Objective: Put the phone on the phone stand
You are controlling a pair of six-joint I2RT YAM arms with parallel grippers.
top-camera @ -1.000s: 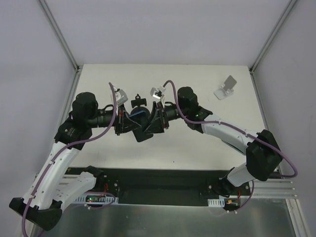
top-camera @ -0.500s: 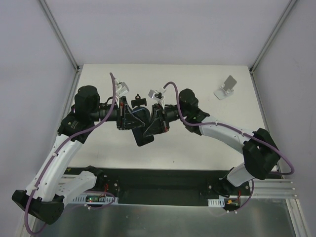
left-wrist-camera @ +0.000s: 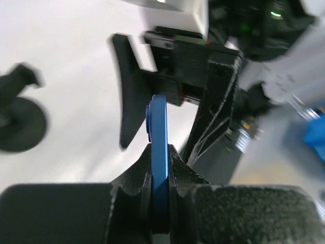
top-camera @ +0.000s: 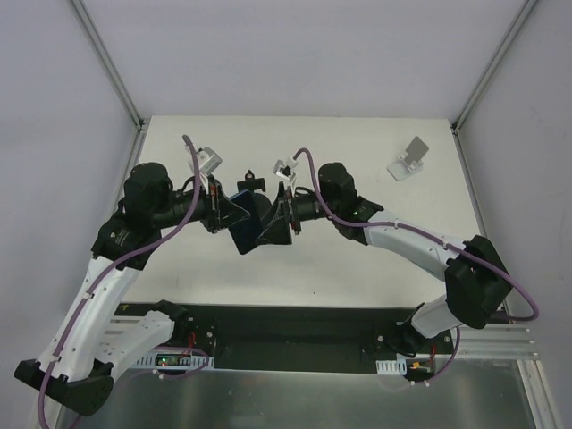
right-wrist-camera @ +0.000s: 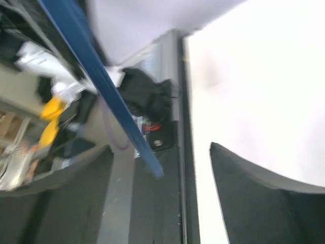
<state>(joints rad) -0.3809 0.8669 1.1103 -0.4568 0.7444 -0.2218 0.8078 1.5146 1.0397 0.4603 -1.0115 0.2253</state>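
Left gripper [left-wrist-camera: 159,155]: clamped on the phone [left-wrist-camera: 158,119] at lower centre of the left wrist view, the phone's blue rim edge-on between the fingers. Right gripper [right-wrist-camera: 161,150]: fingers spread. The phone's edge runs diagonally from upper left down between them, touching neither. Top view: the phone sits between both grippers at centre frame, just below the phone stand [top-camera: 252,184].

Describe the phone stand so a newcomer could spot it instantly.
On the white table, look mid-table, just beyond the held phone. The phone stand is black and upright, unlike the silver stand at the far right.
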